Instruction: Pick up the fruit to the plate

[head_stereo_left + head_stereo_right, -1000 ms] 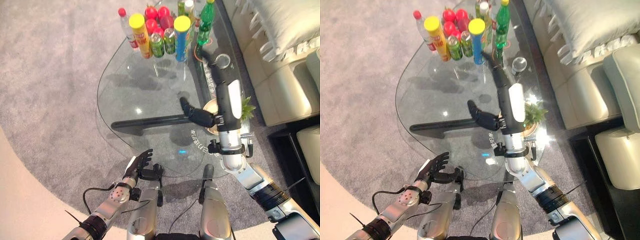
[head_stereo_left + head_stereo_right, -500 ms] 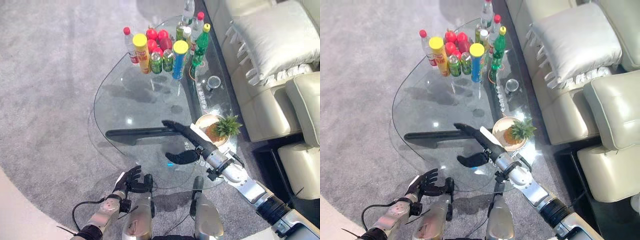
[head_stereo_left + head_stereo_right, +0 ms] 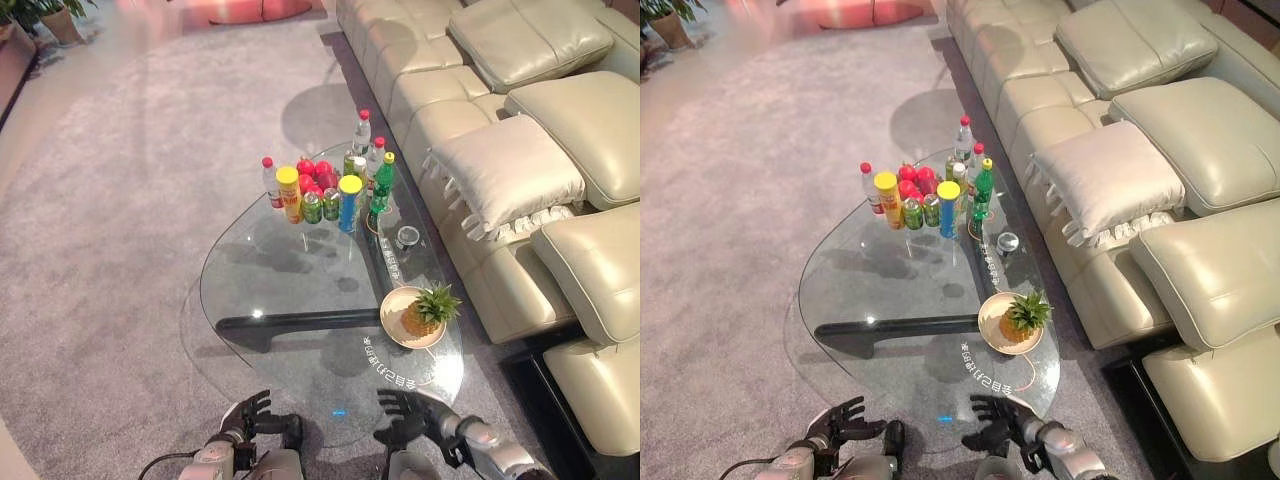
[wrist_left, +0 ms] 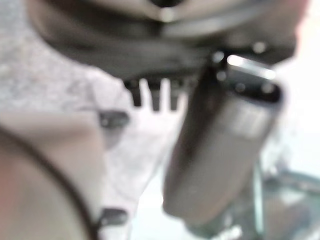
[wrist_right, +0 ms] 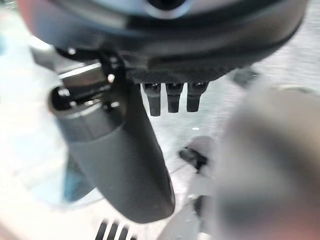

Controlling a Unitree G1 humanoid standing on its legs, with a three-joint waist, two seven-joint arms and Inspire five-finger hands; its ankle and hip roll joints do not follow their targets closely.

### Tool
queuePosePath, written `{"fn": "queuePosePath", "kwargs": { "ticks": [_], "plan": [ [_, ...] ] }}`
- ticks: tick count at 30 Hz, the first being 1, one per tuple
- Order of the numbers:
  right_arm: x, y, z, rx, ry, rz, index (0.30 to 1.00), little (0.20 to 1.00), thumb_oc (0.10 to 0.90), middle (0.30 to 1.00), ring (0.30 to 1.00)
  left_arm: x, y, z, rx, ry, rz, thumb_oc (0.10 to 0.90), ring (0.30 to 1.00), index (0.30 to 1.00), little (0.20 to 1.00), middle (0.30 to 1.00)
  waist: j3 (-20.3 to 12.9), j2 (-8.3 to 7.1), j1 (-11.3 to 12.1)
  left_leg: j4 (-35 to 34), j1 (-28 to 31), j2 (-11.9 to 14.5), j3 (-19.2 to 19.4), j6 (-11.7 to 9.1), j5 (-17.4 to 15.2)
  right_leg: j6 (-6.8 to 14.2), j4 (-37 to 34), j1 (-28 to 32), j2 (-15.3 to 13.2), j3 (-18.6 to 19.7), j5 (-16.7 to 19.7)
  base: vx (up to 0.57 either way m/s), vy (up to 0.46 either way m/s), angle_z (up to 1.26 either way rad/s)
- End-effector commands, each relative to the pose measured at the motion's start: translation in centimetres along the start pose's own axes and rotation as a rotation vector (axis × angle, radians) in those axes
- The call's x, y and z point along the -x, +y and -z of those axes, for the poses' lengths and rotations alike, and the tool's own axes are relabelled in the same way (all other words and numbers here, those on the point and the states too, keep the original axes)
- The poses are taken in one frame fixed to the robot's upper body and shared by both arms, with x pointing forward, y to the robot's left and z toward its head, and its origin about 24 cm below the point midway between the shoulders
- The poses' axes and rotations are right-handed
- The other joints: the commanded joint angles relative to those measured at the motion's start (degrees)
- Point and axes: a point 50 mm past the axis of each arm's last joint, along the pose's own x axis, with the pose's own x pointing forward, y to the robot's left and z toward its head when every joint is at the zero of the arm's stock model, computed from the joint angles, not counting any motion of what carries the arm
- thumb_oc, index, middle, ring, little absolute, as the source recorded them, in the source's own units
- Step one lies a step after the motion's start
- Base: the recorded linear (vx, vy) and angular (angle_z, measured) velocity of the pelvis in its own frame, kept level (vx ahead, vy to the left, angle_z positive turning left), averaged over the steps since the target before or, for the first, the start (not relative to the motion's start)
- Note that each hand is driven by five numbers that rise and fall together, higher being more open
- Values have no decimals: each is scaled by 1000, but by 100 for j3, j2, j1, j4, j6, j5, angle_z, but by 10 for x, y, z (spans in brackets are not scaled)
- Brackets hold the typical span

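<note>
A small pineapple [image 3: 422,314] lies in a pale round plate [image 3: 393,322] near the right edge of the glass coffee table [image 3: 290,290]. Several red fruits [image 3: 314,175] are bunched at the table's far end. My right hand [image 3: 404,420] hangs open just off the table's near edge, below the plate, holding nothing. Its thumb [image 5: 120,160] and straight fingers show in the right wrist view. My left hand [image 3: 246,415] is low at the near left of the table, open and empty, its thumb [image 4: 220,150] apart from its fingers.
Bottles, cans and tall tubes [image 3: 345,190] crowd around the red fruits. A glass cup [image 3: 407,237] stands between them and the plate. A cream sofa [image 3: 520,150] with a cushion runs along the right. Grey carpet [image 3: 110,230] lies to the left.
The whole picture has shifted, so the camera moved. My right hand has drawn back from over the table beside the plate to below its near edge. The pineapple stays in the plate.
</note>
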Motion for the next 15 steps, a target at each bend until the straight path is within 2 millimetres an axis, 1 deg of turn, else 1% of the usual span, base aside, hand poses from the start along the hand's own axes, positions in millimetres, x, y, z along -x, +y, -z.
{"fn": "queuePosePath", "kwargs": {
  "ticks": [1, 2, 3, 6, 7, 9, 11, 13, 15],
  "plan": [
    [-6, 7, -14, -15, -34, -55, 900, 900, 800, 900, 900, -3, 2, -5, 40, -1, -11, 800, 900, 900, 900, 900, -135, -146, 81, 306, -100, -475, -11, 20, -515, -381, 263, 7, 715, -40, -459, 41, -7, -2],
    [-6, 7, -14, -15, -34, -55, 900, 900, 800, 900, 900, -3, 2, -5, 40, -1, -11, 800, 900, 900, 900, 900, -135, -146, 81, 306, -100, -475, -11, 20, -515, -381, 263, 7, 715, -40, -459, 85, -13, 1],
    [-6, 5, 11, -113, 66, -12, 900, 900, 800, 900, 900, -3, 5, 9, 83, 62, -39, 800, 900, 900, 900, 900, -247, -137, 71, 250, -18, -455, -3, 15, -515, -372, 190, 80, 726, -29, -432, 68, -7, 1],
    [-5, 5, 36, -234, 155, 33, 900, 900, 800, 900, 900, -2, 8, 22, 110, 127, -80, 800, 900, 900, 900, 900, -361, -120, 50, 165, 88, -422, 30, 12, -516, -360, 98, 166, 727, -9, -392, 73, 0, -1],
    [-3, 5, 46, -299, 195, 60, 900, 900, 800, 900, 900, -1, 9, 28, 131, 158, -95, 800, 900, 900, 900, 900, -412, -112, 35, 134, 130, -411, 45, 10, -521, -350, 74, 188, 724, 10, -381, 50, 6, -3],
    [-2, 4, 51, -322, 213, 69, 900, 900, 800, 900, 900, 0, 10, 32, 151, 175, -106, 800, 900, 900, 900, 900, -437, -105, 25, 111, 157, -402, 59, 9, -522, -344, 62, 202, 722, 21, -375, 39, 10, -4],
    [3, 5, 69, -380, 273, 124, 900, 900, 800, 900, 900, 3, 14, 43, 192, 226, -135, 800, 900, 900, 900, 900, -528, -83, -14, 38, 243, -373, 110, 6, -535, -321, 32, 240, 724, 50, -363, 48, 13, -13],
    [3, 5, 69, -380, 273, 124, 900, 900, 800, 900, 900, 3, 14, 42, 192, 226, -135, 800, 900, 900, 900, 900, -527, -83, -13, 38, 244, -373, 111, 6, -535, -321, 32, 240, 724, 51, -363, 14, 4, -16],
    [6, 4, 78, -406, 300, 163, 900, 900, 800, 900, 900, 5, 16, 49, 202, 260, -152, 800, 900, 900, 900, 900, -578, -69, -40, 3, 283, -357, 131, 11, -544, -313, 28, 261, 725, 62, -364, 24, 6, -3]
  ]
}}
